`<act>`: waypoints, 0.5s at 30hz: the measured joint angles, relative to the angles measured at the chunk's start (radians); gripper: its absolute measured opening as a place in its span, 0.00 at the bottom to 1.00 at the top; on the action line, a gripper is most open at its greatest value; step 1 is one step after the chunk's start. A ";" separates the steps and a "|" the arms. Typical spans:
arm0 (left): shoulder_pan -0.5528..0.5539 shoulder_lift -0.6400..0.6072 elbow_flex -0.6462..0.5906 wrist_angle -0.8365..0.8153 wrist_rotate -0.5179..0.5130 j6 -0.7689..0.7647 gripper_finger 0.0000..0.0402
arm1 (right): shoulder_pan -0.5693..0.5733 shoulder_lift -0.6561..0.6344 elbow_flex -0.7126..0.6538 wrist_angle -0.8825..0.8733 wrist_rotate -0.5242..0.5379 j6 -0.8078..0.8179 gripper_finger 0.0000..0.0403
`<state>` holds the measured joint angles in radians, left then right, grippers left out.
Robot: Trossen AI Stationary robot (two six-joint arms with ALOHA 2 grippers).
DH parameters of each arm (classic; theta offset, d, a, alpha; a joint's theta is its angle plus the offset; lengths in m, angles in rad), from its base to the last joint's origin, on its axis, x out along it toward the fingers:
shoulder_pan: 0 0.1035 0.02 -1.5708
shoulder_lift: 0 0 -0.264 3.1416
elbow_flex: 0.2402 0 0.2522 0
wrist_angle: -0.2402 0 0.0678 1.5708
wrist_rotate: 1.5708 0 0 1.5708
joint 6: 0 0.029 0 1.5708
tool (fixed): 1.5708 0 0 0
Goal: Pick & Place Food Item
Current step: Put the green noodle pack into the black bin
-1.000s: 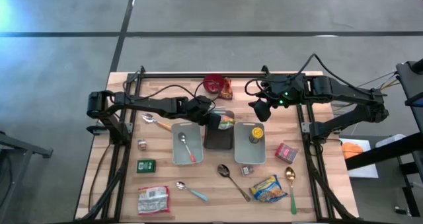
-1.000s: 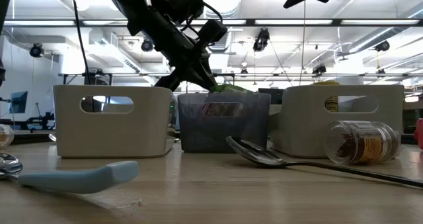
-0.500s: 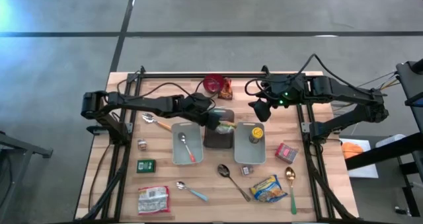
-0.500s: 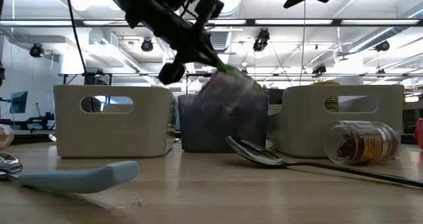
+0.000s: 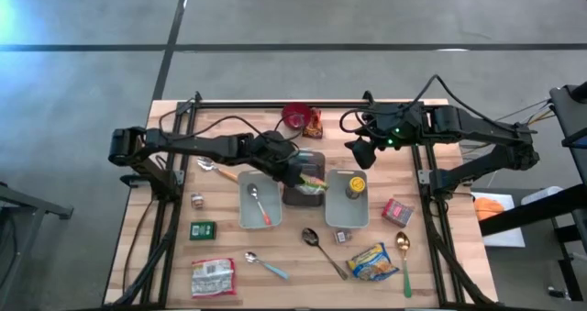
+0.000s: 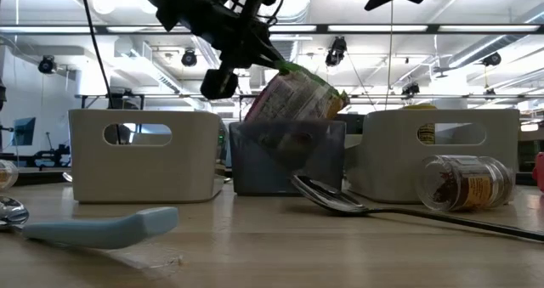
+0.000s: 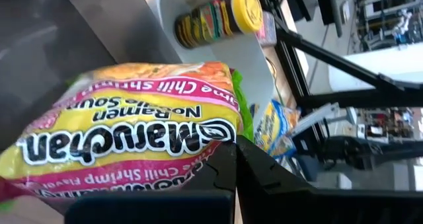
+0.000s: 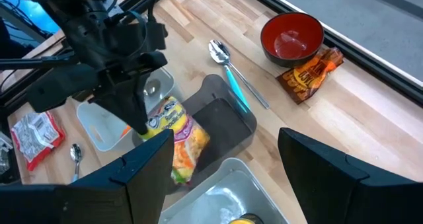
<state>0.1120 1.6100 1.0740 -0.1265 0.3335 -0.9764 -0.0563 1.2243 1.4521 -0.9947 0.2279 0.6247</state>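
A yellow and pink ramen packet hangs tilted over the dark bin at the table's middle. My left gripper is shut on it; the arm comes in from the table's left. The packet's lower end is below the bin's rim, inside the bin. In the right wrist view the packet shows below the left gripper. My right gripper hovers open and high, beyond the right white bin, with nothing between its fingers. My left gripper pinches the packet's green sealed edge between its two fingers, at one end of the packet. The fingers slant down from the table's left side. The packet hangs tilted below them, its lower end inside the dark bin.
A white bin with a spoon stands left of the dark bin. Another white bin, right of it, holds a yellow-lidded jar. A red bowl and a snack packet are at the far edge. Spoons, packets and small boxes lie near the front.
My left gripper has risen and tipped its wrist, staying shut. The ramen packet, which lay low in the dark bin, has been drawn up by its green edge. Its upper part now stands above the rim, tilted.
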 joint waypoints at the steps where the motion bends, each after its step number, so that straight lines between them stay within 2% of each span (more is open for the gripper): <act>1: -0.004 0.000 0.000 0.000 0.004 0.000 0.00 | 0.000 0.000 0.000 0.000 0.000 0.000 0.66; 5: -0.014 0.001 0.000 0.002 0.042 0.000 0.00 | 0.000 0.000 0.000 0.000 0.000 0.001 0.66; 15: -0.025 0.012 -0.001 0.032 0.041 0.036 0.00 | 0.005 0.000 0.000 0.003 0.000 0.009 0.66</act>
<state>0.0866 1.6220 1.0733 -0.0944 0.3743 -0.9409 -0.0513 1.2243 1.4521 -0.9913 0.2276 0.6332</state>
